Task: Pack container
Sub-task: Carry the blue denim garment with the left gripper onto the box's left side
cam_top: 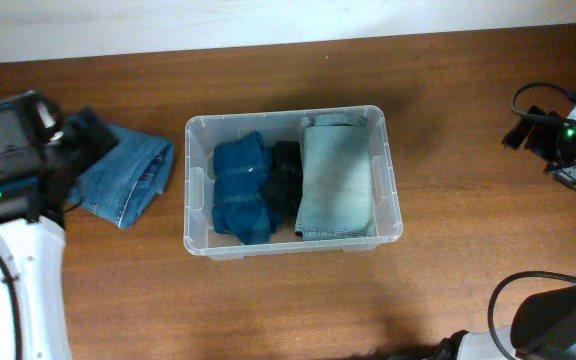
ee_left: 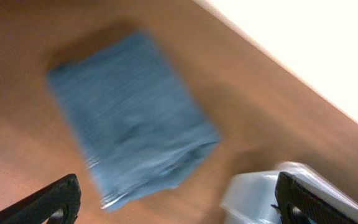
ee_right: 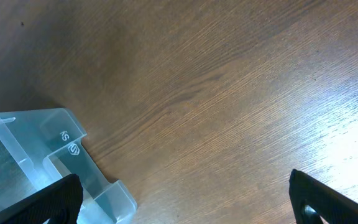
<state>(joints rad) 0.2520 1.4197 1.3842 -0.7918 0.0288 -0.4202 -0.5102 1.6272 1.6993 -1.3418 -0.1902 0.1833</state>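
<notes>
1. The brown wooden tabletop (cam_top: 448,200) carries everything and fills most of the view under the right pincer (ee_right: 188,202).
2. The container (cam_top: 286,113), a clear plastic bin with rounded corners, sits in the middle of the tabletop, between the two pincers. It is nearer the left pincer (ee_left: 179,199), and one corner shows just beside one of that pincer's fingers. Another corner lies near a finger of the right pincer.
3. Light blue folded jeans (cam_top: 335,180) fill the end of the container on the right pincer's side.
4. Mid-blue folded jeans (cam_top: 128,175) lie on the tabletop outside the container. They are below and ahead of the left pincer. The left wrist view is blurred, so I cannot tell whether the pincer touches them.
5. Dark blue folded jeans (cam_top: 240,190) fill the end of the container on the left pincer's side.
6. A black folded garment (cam_top: 285,180) is wedged between the two pairs in the container.
7. The left pincer's fingers are spread wide apart with nothing between them.
8. The right pincer's fingers are also wide apart and hold nothing. They hang over bare wood.
9. Small moulded marks (ee_right: 70,143) sit on the container's corner. One is a hexagon-like emblem, and the letters are too small to read.
</notes>
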